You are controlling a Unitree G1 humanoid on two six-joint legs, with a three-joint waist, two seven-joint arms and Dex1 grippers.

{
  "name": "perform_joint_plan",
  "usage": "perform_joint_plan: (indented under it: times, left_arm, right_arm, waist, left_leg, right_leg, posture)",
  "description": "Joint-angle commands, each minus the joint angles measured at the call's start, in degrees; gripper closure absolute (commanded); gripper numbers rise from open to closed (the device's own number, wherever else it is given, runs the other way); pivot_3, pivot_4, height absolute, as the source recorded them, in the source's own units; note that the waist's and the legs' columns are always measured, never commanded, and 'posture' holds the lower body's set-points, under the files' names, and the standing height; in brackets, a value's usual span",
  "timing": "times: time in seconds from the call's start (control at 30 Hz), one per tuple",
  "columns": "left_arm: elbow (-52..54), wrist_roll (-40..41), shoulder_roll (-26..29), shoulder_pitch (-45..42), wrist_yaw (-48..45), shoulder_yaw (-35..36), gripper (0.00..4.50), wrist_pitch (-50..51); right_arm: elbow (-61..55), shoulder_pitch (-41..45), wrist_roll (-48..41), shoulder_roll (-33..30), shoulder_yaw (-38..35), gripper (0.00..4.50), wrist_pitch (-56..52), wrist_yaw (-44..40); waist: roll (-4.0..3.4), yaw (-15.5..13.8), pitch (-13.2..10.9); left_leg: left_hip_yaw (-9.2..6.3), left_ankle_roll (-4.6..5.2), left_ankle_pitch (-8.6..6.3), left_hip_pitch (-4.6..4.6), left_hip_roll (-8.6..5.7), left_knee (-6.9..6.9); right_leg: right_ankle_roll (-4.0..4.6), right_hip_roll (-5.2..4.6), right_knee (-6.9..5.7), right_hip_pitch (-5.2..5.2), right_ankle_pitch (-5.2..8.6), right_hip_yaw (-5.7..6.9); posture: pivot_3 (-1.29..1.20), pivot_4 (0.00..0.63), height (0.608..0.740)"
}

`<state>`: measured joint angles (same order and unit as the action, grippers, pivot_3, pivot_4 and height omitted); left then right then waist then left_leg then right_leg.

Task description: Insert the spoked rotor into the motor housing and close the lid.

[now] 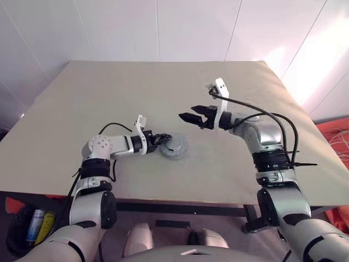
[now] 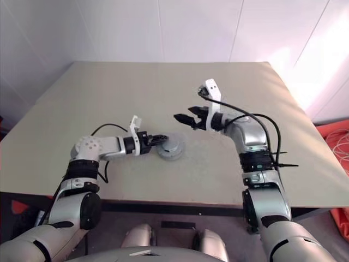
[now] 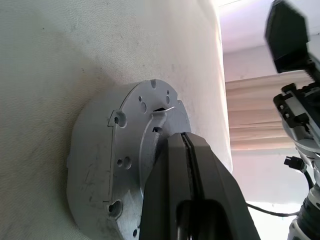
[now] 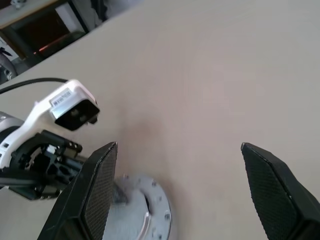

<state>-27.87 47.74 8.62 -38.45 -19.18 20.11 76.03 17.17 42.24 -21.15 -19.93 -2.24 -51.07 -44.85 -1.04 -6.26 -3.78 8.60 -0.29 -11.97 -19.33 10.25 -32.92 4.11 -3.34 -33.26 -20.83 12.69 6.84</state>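
Housing sits on the table, near the front edge, about mid-width. What shows on top is a pale grey plate with small holes. No windings or rotor visible, so it looks closed already, but I can't tell if that plate is the lid or whether it's fully seated.

Left gripper: jaws pressed together, tip resting on the housing's top near a raised tab. Can't tell if it pinches that tab or just touches it.

Right gripper: jaws spread wide, empty, above the table just behind and right of the housing, pointing at it.

Step in hand, my read: seat check. Keep the left pressing straight down so the puck doesn't slide; bring the right down flat on the far rim.

Obstacles: 2 wrists close together, the right arm's cable loops near the path. Table otherwise bare.
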Motion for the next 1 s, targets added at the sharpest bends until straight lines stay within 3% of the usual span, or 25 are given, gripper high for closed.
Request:
perform_joint_plan:
  times: [0.03, 0.13, 0.3, 0.7, 1.0]
  left_arm:
    - [-2.53, -3.14, 1.22, 0.04, 0.74, -0.95, 4.50, -0.69]
    - [-3.47, -3.43, 2.07, -0.61, 0.22, -0.70, 4.50, -1.35]
    - [-3.93, -3.67, 2.98, -0.91, -0.47, -0.56, 4.50, -1.80]
    - [-2.82, -4.39, 4.78, -0.34, -0.28, 1.17, 4.50, -1.43]
    - [-2.88, -4.80, 5.35, -0.29, -0.08, 1.86, 4.50, -1.28]
  right_arm:
    - [-1.96, 2.02, -6.20, -0.83, -6.06, 0.05, -18.45, 3.75]
    - [-3.73, 0.53, -8.39, 0.10, -8.92, 0.05, -31.70, 7.00]
    - [-3.34, -0.33, -8.96, 3.21, -13.91, 0.05, -40.96, 11.55]
    - [3.07, -0.94, -8.41, 14.16, -18.91, 0.05, -36.59, 18.30]
    - [5.52, -0.38, -9.25, 18.39, -21.01, 0.05, -32.10, 20.88]
  waist:
    - [-0.01, -0.01, 0.00]
    - [-0.01, -0.08, 0.00]
    - [-0.03, -0.12, 0.00]
    - [-0.03, -0.80, 0.01]
    - [-0.04, -0.78, 0.01]
  left_leg:
    - [0.00, -0.01, 0.00, -0.01, 0.00, 0.01]
    - [0.00, -0.15, 0.09, 0.04, 0.00, 0.17]
    - [0.00, -0.48, 0.29, 0.00, -0.01, 0.31]
    - [0.01, -0.58, 0.32, 0.04, 0.00, 0.43]
    - [0.01, -0.75, 0.42, 0.18, 0.00, 0.57]
  right_leg:
    - [0.00, 0.00, 0.00, -0.01, 0.00, 0.00]
    - [0.00, 0.02, 0.00, -0.03, 0.00, 0.00]
    - [0.00, 0.04, -0.01, -0.19, 0.00, -0.01]
    - [0.00, 0.04, -0.02, -0.22, 0.00, -0.02]
    - [0.01, 0.05, -0.04, -0.22, 0.00, -0.04]
  posture:
    - [0.00, 0.000, 0.740]
    - [0.00, 0.000, 0.740]
    - [0.00, 0.000, 0.740]
    - [0.00, 0.000, 0.740]
    - [0.00, 0.000, 0.740]
